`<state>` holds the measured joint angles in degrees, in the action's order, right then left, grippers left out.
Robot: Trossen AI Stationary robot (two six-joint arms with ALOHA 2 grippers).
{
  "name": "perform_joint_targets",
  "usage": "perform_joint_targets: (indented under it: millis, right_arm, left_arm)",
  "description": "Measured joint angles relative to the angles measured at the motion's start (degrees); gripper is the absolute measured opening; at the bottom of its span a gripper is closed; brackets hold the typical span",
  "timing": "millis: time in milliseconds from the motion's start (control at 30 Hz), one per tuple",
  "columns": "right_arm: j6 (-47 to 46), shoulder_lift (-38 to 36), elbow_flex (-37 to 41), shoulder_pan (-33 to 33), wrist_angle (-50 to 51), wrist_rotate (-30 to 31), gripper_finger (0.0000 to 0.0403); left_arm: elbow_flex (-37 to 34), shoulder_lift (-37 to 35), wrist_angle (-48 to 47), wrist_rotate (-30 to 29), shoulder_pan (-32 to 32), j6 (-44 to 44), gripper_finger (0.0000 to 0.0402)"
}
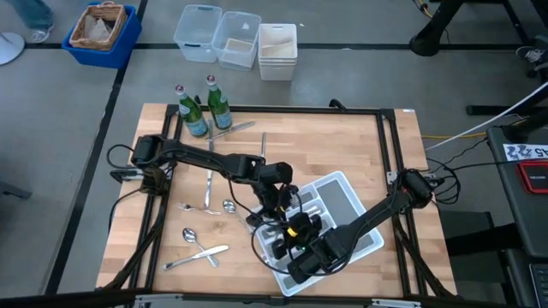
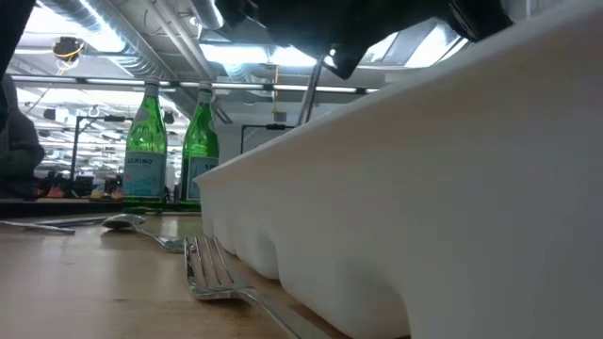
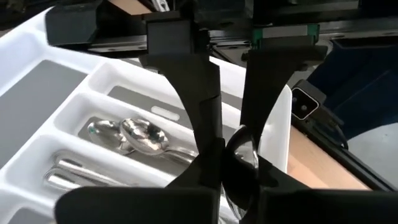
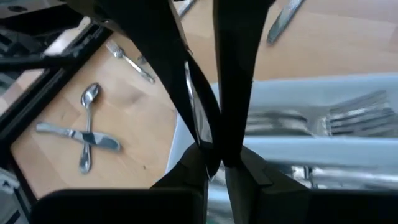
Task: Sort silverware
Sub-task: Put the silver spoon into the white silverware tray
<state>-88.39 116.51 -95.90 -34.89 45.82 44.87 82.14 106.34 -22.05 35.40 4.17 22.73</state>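
Note:
The white divided tray (image 1: 344, 180) lies at the table's near right and holds spoons (image 3: 144, 135) and forks (image 4: 357, 115). My left gripper (image 1: 280, 205) hangs over the tray's left end, shut on a spoon (image 3: 244, 157). Just nearer, my right gripper (image 1: 300, 237) is closing on a slim silver piece (image 4: 194, 102); what kind it is, and whether it is the same spoon, I cannot tell. More silverware lies flat on the wood: spoons (image 1: 227, 205), a crossed spoon and knife (image 1: 199, 250), and a fork (image 2: 212, 271) beside the tray wall. My left gripper pinches the spoon's bowl (image 3: 247, 149) between its two fingers, slanting down from the table's left. The spoon is clear of the tray. My right gripper is closing on the thin silver strip (image 4: 198, 127) between its two fingers, slanting down; the strip runs along the fingers, above the tray's edge.
Two green glass bottles (image 1: 205, 109) stand at the table's far left, with a knife (image 1: 235, 128) beside them. A black frame (image 1: 390, 137) edges the table. Clear tubs (image 1: 235, 38) and a blue bin (image 1: 101, 32) sit on the floor beyond.

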Motion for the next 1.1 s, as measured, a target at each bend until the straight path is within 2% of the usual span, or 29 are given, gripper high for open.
perform_joint_targets:
  millis: [233, 500, 733, 900, 1100]
  right_arm:
    - [0.28, -0.02, -0.04, 0.15, -0.57, -0.13, 0.0035]
    - [0.01, 0.07, 0.09, 0.00, -0.69, -0.96, 0.0008]
    - [0.16, 0.07, 0.07, 0.00, -0.90, -0.94, 0.0016]
    - [0.16, 0.07, 0.07, 0.00, -0.97, -0.92, 0.0009]
    - [0.16, 0.07, 0.07, 0.00, -0.98, -0.94, 0.0013]
  left_arm:
    - [0.00, -1.15, -3.10, -1.03, -0.93, 1.03, 0.0039]
    - [0.09, -1.50, -2.51, -0.88, -0.75, 0.15, 0.0078]
    - [0.14, -1.79, -5.34, -1.23, -1.15, -1.08, 0.0120]
    - [0.16, -2.42, -10.13, -1.16, -2.20, -1.34, 0.0119]
    - [0.16, -2.42, -12.12, -1.17, -2.22, -1.64, 0.0088]
